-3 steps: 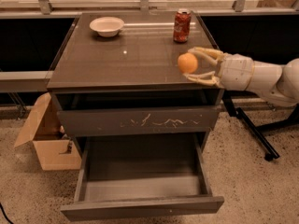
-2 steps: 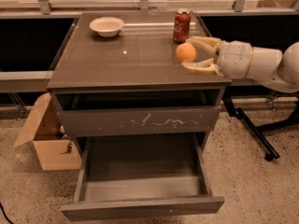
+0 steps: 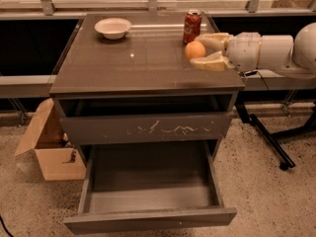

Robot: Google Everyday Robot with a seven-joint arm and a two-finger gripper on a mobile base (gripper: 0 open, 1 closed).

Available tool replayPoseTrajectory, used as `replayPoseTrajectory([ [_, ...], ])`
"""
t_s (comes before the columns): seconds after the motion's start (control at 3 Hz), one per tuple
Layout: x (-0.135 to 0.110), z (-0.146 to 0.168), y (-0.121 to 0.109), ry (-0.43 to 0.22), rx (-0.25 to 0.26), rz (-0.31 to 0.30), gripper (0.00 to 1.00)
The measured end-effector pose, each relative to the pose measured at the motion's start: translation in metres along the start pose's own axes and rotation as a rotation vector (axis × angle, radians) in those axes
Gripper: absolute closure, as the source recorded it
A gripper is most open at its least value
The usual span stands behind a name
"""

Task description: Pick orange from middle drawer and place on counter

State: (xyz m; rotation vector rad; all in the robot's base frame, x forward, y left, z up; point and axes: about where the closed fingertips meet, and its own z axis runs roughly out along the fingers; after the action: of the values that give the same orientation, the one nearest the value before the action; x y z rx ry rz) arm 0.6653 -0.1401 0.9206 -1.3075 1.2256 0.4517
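The orange (image 3: 195,49) is between the pale fingers (image 3: 211,63) of my gripper (image 3: 200,51), low over the right side of the counter (image 3: 133,63), just in front of the red soda can (image 3: 192,26). I cannot tell whether the orange touches the counter. The gripper reaches in from the right and is shut on the orange. The middle drawer (image 3: 148,220), with a plain front panel, is pulled out wide below, and its grey inside is empty.
A white bowl (image 3: 113,27) sits at the counter's back left. A drawer with pale scratches on its front (image 3: 148,128) is above the open one. A cardboard box (image 3: 49,149) stands on the floor at the left. A black stand leg (image 3: 266,139) is at the right.
My gripper has carried the orange back and to the left, nearer the soda can.
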Motion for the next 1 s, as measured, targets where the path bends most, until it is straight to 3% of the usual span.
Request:
replayPoseTrajectory([
  [1.0,0.0086,0.0057,-0.0033,0.039,-0.011,0.053,1.00],
])
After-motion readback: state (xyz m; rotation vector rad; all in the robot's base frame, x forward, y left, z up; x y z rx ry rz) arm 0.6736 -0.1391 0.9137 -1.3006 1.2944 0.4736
